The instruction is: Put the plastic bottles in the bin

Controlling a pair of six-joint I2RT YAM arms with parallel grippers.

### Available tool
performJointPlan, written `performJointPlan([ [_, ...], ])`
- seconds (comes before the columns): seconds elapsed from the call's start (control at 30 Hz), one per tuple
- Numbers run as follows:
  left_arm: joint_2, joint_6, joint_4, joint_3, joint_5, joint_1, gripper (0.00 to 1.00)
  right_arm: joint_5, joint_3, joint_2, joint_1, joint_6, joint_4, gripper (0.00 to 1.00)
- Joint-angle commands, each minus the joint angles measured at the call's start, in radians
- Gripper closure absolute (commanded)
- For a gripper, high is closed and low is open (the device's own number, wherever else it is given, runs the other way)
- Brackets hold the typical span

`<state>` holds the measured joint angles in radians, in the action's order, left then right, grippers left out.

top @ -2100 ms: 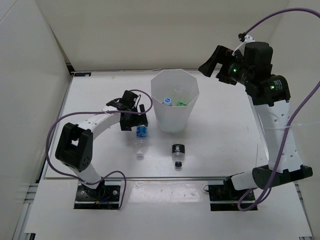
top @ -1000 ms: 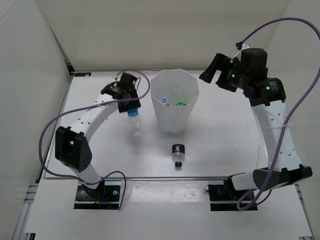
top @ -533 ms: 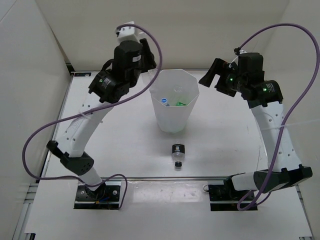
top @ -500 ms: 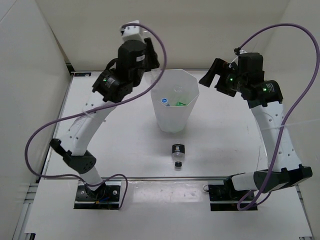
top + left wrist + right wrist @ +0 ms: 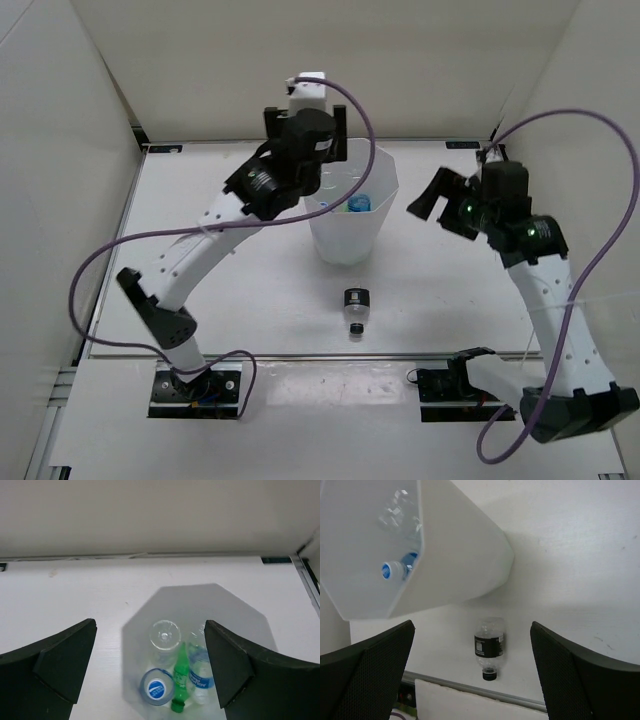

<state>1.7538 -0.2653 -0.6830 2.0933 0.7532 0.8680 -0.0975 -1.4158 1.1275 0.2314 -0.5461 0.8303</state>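
Note:
The white faceted bin (image 5: 345,240) stands mid-table. My left gripper (image 5: 312,150) hangs over its rim, open and empty. In the left wrist view its open gripper (image 5: 150,622) frames the bin's inside (image 5: 240,610). In it lie a plain clear bottle (image 5: 165,635), a green bottle (image 5: 181,680) and two blue-labelled bottles (image 5: 201,672) (image 5: 156,686). The short black-labelled bottle (image 5: 356,308) lies on the table in front of the bin. My right gripper (image 5: 435,205) is open and empty to the right of the bin. In its own view the gripper (image 5: 472,623) frames that bottle (image 5: 489,647) and the bin wall (image 5: 455,555).
White walls enclose the table on the left, back and right. The table's near edge (image 5: 470,690) runs just past the black-capped bottle. Purple cables loop from both arms.
My left gripper lifted a blue-labelled bottle off the table, carried it over the bin and let it go inside. My right arm moved down and nearer.

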Motion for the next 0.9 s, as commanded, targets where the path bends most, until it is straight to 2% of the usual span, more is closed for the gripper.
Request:
performJointPlan([
  [0.0,-0.201,0.000,0.023,-0.082,0.231,-0.003,0.00,-0.054,0.190,-0.134,0.022,-0.023,-0.084,0.00],
  [0.07,-0.302,-0.037,0.023,-0.247,0.271,-0.021,0.00,-0.100,0.382,-0.210,0.048,-0.034,-0.134,0.00],
  [0.13,-0.396,-0.101,-0.042,-0.402,0.271,-0.053,0.00,-0.137,0.504,-0.250,0.092,-0.043,-0.219,0.00],
  [0.17,-0.422,-0.195,-0.076,-0.444,0.271,-0.064,0.00,-0.137,0.599,-0.280,0.114,-0.034,-0.241,0.00],
  [0.23,-0.482,-0.309,-0.221,-0.542,0.229,-0.110,0.00,-0.059,0.665,-0.301,0.188,-0.034,-0.281,0.00],
  [0.33,-0.551,-0.440,-0.318,-0.684,0.155,-0.147,0.00,-0.025,0.777,-0.324,0.279,-0.034,-0.371,0.00],
  [0.47,-0.600,-0.521,-0.377,-0.817,0.117,-0.147,0.00,0.080,0.802,-0.278,0.408,-0.034,-0.439,0.01],
  [0.5,-0.612,-0.585,-0.445,-0.826,0.117,-0.147,0.00,0.094,0.802,-0.258,0.434,-0.034,-0.439,0.01],
  [0.7,-0.701,-0.608,-0.493,-0.888,0.107,-0.147,0.00,0.205,0.750,-0.074,0.500,-0.100,-0.471,0.01],
  [0.87,-0.760,-0.643,-0.535,-0.888,0.107,-0.147,0.00,0.223,0.750,0.049,0.531,-0.124,-0.523,0.00],
])
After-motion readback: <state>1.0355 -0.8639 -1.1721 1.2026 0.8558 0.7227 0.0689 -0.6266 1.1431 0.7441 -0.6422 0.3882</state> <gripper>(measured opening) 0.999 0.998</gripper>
